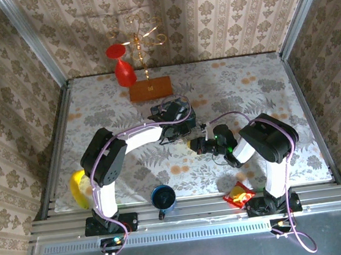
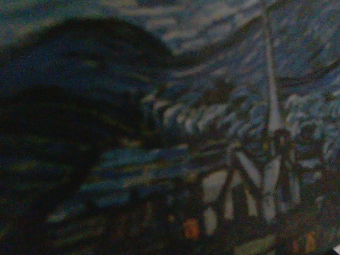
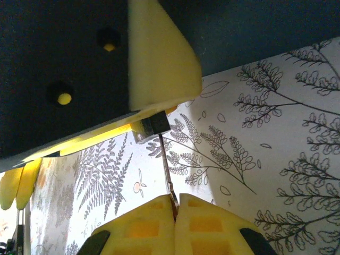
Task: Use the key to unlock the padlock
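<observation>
Checking the top view first: both arms meet near the middle of the table (image 1: 246, 88), a little toward its near edge. The left gripper (image 1: 170, 114) sits over the dark blue tin (image 1: 185, 124). I cannot tell whether its jaws clamp the tin or only rest on it. The right gripper (image 1: 197, 144) points left at the tin's near side, jaws together. The padlock is too small to pick out from up here. A banana (image 1: 79, 187) lies at the left edge, and a blue mug (image 1: 163, 197) and a snack packet (image 1: 240, 194) sit at the near edge, all well apart from the action.

Left wrist view: the blurred painted tin (image 2: 212, 117) is right up against the lens. No fingers or padlock are readable, so the grip state is not readable either.

Right wrist view: the right gripper (image 3: 174, 204) is clenched, pads pinching the key (image 3: 166, 167), with only its thin blade showing above the fingertips. The blade tip meets the underside of the padlock (image 3: 150, 129), a small dark-and-silver block tucked under a yellow foam wedge (image 3: 159, 64) and a dark surface. They look to be touching, but I cannot tell how deep the blade sits. The shackle is hidden.

Progress, my call: the key is in hand, lined up, and at or just inside the keyhole. Left to do: seat the blade fully, turn it, free the shackle. Nothing shows the lock open. About mid-task.
</observation>
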Available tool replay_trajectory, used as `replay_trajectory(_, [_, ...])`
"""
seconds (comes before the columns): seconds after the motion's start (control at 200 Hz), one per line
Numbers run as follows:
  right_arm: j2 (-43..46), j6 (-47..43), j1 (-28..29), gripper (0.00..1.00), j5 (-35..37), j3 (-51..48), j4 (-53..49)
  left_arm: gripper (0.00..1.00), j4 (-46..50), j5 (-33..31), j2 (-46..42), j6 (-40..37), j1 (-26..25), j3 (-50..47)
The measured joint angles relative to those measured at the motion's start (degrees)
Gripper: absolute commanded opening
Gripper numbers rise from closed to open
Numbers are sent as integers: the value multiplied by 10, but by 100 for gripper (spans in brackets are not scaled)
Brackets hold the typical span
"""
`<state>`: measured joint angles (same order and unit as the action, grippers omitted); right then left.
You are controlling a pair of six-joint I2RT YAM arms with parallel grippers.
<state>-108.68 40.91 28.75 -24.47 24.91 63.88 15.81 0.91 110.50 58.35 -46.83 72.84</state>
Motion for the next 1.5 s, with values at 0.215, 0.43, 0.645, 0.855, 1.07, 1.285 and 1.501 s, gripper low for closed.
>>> replay_trajectory(0.215, [-7, 1, 0, 0, 5, -6, 27, 22, -6, 0, 0, 5, 1, -1])
replay_trajectory(0.43, [-18, 4, 0, 0, 5, -7, 54, 21, -12, 3, 0, 8, 3, -5])
replay_trajectory(0.645, [-24, 12, 0, 0, 4, -6, 67, 21, -17, 9, 0, 9, 4, -5])
replay_trajectory(0.855, [-26, 14, -4, 0, 1, -1, 63, 19, -18, 10, 0, 9, 7, -5])
replay_trajectory(1.07, [-27, 18, -11, 0, -9, 7, 53, 18, -26, 17, 0, 9, 9, -9])
replay_trajectory(1.285, [-30, 33, -19, 0, -30, 28, 27, 17, -26, 24, 0, 8, 12, -10])
replay_trajectory(1.501, [-31, 41, -27, 0, -50, 33, 25, 13, -26, 41, 0, 8, 11, -12])
